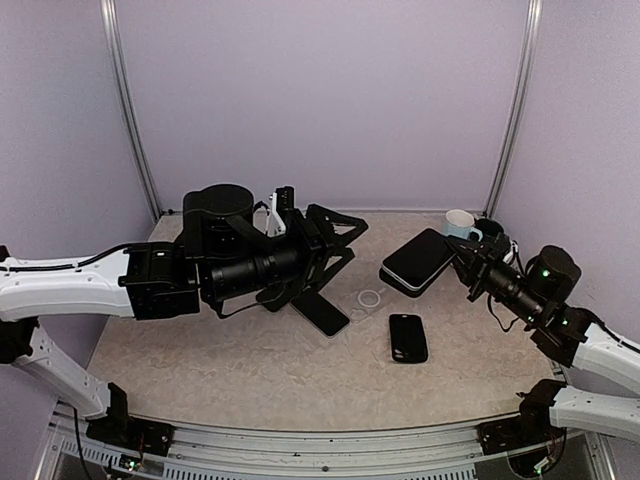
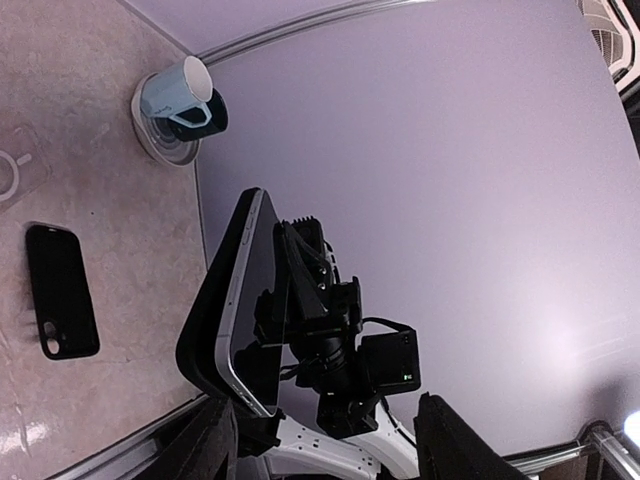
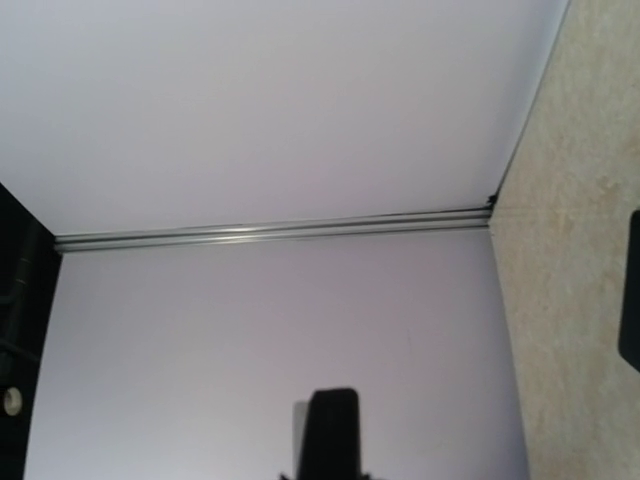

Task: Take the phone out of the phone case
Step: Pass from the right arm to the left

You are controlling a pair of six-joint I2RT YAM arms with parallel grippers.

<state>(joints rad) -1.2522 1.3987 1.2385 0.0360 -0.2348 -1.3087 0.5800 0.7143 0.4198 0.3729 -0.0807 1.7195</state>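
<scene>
The main risk is in the grasp of the right gripper (image 1: 463, 262). Its jaws are clenched on the phone case (image 2: 197, 340), near one end as far as the top view shows. The rest of the slab stands out from them in the air, tilted, above the table (image 1: 250, 370). With so little held, I judge that a push or pull from the other arm can twist the case in the jaws or drag it out, and then it falls. A second risk concerns the phone (image 2: 262, 290), whose silver rim shows along the case. If it comes free suddenly and nothing holds it, it drops alone. The right wrist view cannot confirm the grip, because it shows mostly wall.

The left gripper (image 1: 345, 243) is released, with its jaws wide apart, nothing between them, touching nothing. Its fingers (image 2: 212, 450) are some distance from the cased phone. It must approach before it can pry, and at a wrong angle it may press the flat face and not the rim.

A dark phone (image 1: 322, 312), a clear case (image 1: 370, 298) and a black item (image 1: 408, 337) lie below on the table. I cannot tell whether the black item is a phone or a case. A mug (image 1: 460, 222) stands near the right gripper, and a swing of that arm can hit it.
</scene>
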